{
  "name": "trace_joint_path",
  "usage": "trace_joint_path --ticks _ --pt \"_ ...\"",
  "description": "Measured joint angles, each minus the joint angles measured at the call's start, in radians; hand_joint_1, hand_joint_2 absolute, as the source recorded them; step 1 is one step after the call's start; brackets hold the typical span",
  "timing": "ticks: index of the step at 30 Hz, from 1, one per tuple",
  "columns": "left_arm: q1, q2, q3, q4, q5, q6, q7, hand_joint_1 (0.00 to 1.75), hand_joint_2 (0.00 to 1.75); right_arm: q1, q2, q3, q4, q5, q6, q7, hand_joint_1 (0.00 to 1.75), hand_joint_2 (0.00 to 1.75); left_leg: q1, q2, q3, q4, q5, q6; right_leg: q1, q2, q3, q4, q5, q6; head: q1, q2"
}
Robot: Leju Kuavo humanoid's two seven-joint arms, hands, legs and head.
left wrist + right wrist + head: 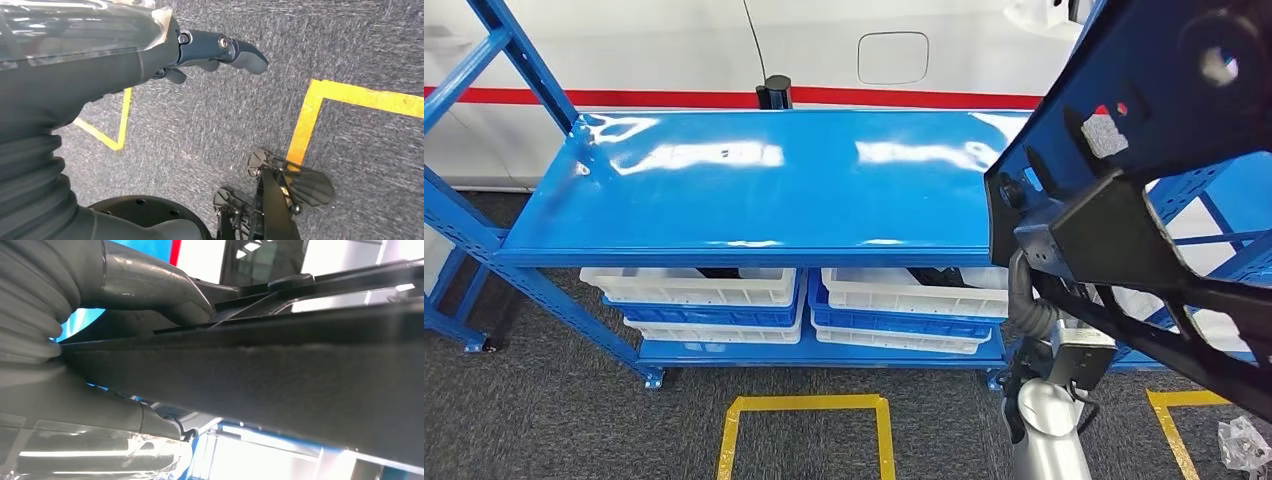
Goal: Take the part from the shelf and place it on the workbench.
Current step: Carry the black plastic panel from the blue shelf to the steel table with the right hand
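A large black flat part (1164, 110) with cut-outs is lifted at the right of the head view, just past the right end of the blue bench top (754, 185). My right hand (1052, 232) grips its lower edge, with the ribbed wrist below. In the right wrist view the grey thumb (150, 285) presses on the black part (280, 385), which hides the other fingers. My left hand (220, 50) hangs over the carpet with its fingers stretched out and nothing in it.
The glossy blue top is bare. Under it, white bins (694, 288) (904, 292) sit in blue crates on a lower level. Blue rack posts (484, 240) stand at the left. Yellow floor tape (804, 405) marks the grey carpet in front.
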Motion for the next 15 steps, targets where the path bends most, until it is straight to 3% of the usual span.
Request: trace_joint_path --ticks 2,3,5,7,8,9,10,12,13,15 --pt "0.001 0.000 0.002 0.000 0.001 -0.001 -0.002 0.00 1.75 0.005 -0.001 -0.001 -0.009 -0.004 -0.007 -0.002 1.75 1.75 0.003 -0.001 -0.005 0.005 0.001 -0.011 -0.004 -0.001 -0.014 0.000 0.010 -0.017 -0.002 0.000" --pt "0.001 0.001 0.003 0.000 0.003 -0.002 -0.003 0.00 1.75 0.008 -0.002 -0.002 -0.015 -0.009 -0.011 -0.004 1.75 1.75 0.005 -0.003 -0.014 0.021 -0.021 -0.016 -0.007 -0.002 -0.019 0.000 0.019 -0.029 -0.003 0.000" --pt "0.002 0.001 0.006 0.000 0.007 -0.004 -0.008 0.00 1.75 0.016 -0.003 -0.005 -0.027 -0.020 -0.019 -0.009 1.75 1.75 0.010 -0.007 -0.044 0.110 -0.110 -0.025 -0.011 -0.004 -0.033 -0.001 0.038 -0.050 -0.006 0.000" --pt "0.003 0.001 0.008 0.000 0.011 -0.008 -0.011 0.00 1.75 0.031 -0.005 -0.010 -0.041 -0.031 -0.026 -0.015 1.75 1.75 0.013 -0.008 -0.076 0.240 -0.188 -0.032 -0.008 -0.005 -0.057 0.000 0.058 -0.055 -0.008 0.000" --pt "0.003 0.001 0.008 0.000 0.013 -0.009 -0.012 0.00 1.75 0.038 -0.006 -0.012 -0.046 -0.035 -0.028 -0.017 1.75 1.75 0.015 -0.008 -0.081 0.283 -0.200 -0.035 -0.007 -0.005 -0.068 0.002 0.066 -0.054 -0.008 0.000" --pt "0.003 0.002 0.009 0.000 0.015 -0.011 -0.012 0.00 1.75 0.045 -0.007 -0.015 -0.052 -0.038 -0.030 -0.019 1.75 1.75 0.017 -0.007 -0.067 0.290 -0.189 -0.036 -0.006 -0.005 -0.080 0.004 0.074 -0.052 -0.008 0.000" --pt "0.003 0.002 0.009 0.000 0.016 -0.013 -0.013 0.00 1.75 0.049 -0.008 -0.018 -0.056 -0.040 -0.032 -0.020 1.75 1.75 0.019 -0.007 -0.034 0.259 -0.164 -0.036 -0.006 -0.005 -0.091 0.006 0.081 -0.049 -0.009 0.000" --pt "0.002 0.002 0.010 0.000 0.018 -0.016 -0.013 0.00 1.75 0.054 -0.009 -0.025 -0.067 -0.043 -0.034 -0.021 1.75 1.75 0.021 -0.009 0.067 0.127 -0.125 -0.032 -0.005 -0.004 -0.109 0.012 0.093 -0.041 -0.009 0.000" --pt "0.001 0.002 0.010 0.000 0.018 -0.017 -0.014 0.00 1.75 0.055 -0.010 -0.028 -0.072 -0.044 -0.036 -0.021 1.75 1.75 0.021 -0.011 0.109 0.063 -0.121 -0.029 -0.003 -0.004 -0.115 0.015 0.098 -0.035 -0.008 0.000" --pt "0.001 0.003 0.011 0.000 0.018 -0.018 -0.016 0.00 1.75 0.059 -0.012 -0.033 -0.084 -0.048 -0.041 -0.023 1.75 1.75 0.013 -0.014 0.143 -0.002 -0.130 -0.021 -0.002 -0.005 -0.125 0.019 0.111 -0.019 -0.007 0.000"
